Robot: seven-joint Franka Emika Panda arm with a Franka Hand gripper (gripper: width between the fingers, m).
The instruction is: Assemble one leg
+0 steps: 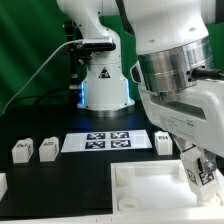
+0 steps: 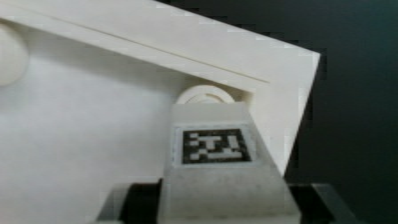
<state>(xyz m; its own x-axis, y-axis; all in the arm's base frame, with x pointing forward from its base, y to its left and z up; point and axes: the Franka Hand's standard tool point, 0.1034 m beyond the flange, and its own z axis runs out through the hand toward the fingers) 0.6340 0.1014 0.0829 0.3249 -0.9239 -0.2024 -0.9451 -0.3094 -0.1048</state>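
My gripper (image 1: 198,176) is shut on a leg (image 1: 201,170), a small white block with a black-and-white marker. I hold it over the near right corner of the large white square tray-like part (image 1: 135,195). In the wrist view the leg (image 2: 217,150) stands between my dark fingers (image 2: 146,203), and its far end meets a round corner post (image 2: 206,96) of the tray-like part (image 2: 89,130). Three more legs stand on the table: two at the exterior view's left (image 1: 21,151) (image 1: 46,150) and one behind my gripper (image 1: 164,143).
The marker board (image 1: 110,142) lies behind the tray-like part. The robot base (image 1: 103,85) stands at the back centre with a cable running to the exterior view's left. A white piece (image 1: 3,184) shows at the left edge. A second post (image 2: 9,55) shows in the wrist view.
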